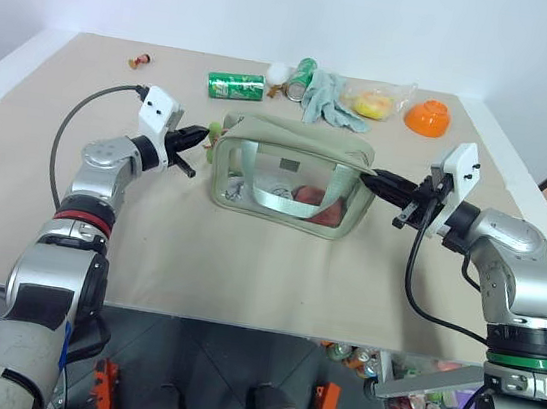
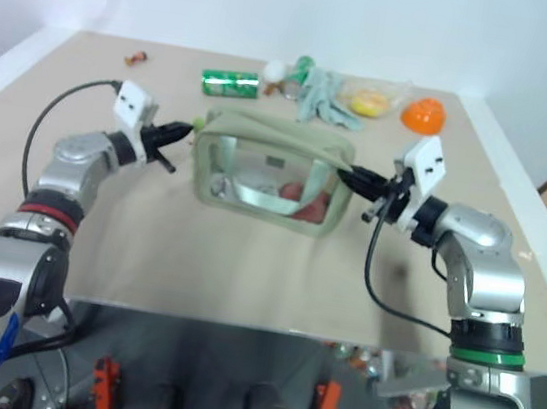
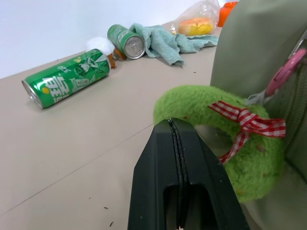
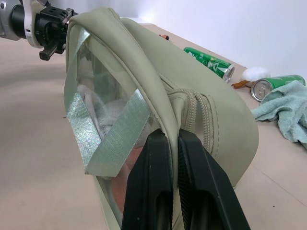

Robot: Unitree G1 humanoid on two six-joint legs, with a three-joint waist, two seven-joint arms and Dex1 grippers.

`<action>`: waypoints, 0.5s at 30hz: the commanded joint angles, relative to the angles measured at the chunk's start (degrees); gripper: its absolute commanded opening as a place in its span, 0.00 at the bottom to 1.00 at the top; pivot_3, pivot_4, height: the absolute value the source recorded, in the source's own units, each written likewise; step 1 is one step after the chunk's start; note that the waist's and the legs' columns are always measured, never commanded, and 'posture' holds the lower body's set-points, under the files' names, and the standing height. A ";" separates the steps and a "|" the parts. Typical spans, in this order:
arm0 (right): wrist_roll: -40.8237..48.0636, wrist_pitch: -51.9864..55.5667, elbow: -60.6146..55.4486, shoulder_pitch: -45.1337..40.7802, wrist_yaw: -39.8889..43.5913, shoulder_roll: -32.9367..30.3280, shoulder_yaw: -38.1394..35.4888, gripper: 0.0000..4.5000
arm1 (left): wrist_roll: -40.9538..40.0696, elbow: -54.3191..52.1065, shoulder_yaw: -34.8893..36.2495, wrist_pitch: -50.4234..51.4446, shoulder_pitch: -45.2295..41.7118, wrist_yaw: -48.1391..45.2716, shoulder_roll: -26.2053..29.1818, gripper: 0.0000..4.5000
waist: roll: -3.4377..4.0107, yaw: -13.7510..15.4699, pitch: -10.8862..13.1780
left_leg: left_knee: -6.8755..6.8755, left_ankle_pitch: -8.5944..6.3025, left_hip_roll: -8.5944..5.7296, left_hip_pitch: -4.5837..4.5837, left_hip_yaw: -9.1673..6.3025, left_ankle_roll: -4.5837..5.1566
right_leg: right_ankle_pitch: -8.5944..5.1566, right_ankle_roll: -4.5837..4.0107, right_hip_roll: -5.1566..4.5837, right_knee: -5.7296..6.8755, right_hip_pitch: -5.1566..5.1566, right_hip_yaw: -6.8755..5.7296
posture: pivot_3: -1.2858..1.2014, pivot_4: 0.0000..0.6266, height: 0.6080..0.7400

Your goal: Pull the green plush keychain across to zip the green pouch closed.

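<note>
step: pull already over, keychain not gripped; the zipper slider looks to sit at the pouch end nearest the left claw, so the whole run across the top seems done.
pouch: green pouch (image 1: 292,182) stands upright mid-counter between the two arms, clear side facing the robot, webbing handles hanging against that side, some items inside.
keychain: green plush keychain (image 3: 225,139), a fuzzy green ring with a red checked bow, hangs by a pink clip at the pouch's left end.
left claw: left claw (image 1: 202,137) is pressed fully together at the plush ring; in the left wrist view the tips meet right against its fuzzy edge, but nothing is caught between them.
right claw: right claw (image 1: 377,181) is clamped tight on the fabric at the pouch's right end, near the zipper's far end, bracing the bag.
next move: judged, the left claw should back away to the left, leaving the keychain at the pouch's left end, while the right holds firm.
risk: judged, a thin pinch on soft plush may slip, or the pouch may drag on the counter (image 1: 244,271).
nearby: two green cans (image 1: 236,86), a grey-green cloth and an orange bowl lie well behind.
</note>
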 commanded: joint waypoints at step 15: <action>1.03 0.82 -4.68 1.91 -0.37 -1.65 -1.71 0.00 | -12.68 -45.52 7.20 26.04 21.69 4.56 2.89 0.00 | 0.00 -0.05 0.00 | 0.09 0.01 0.00 0.01 -0.16 -0.01 | -0.04 0.06 -0.07 0.14 0.04 -0.15 | 0.52 0.24 1.00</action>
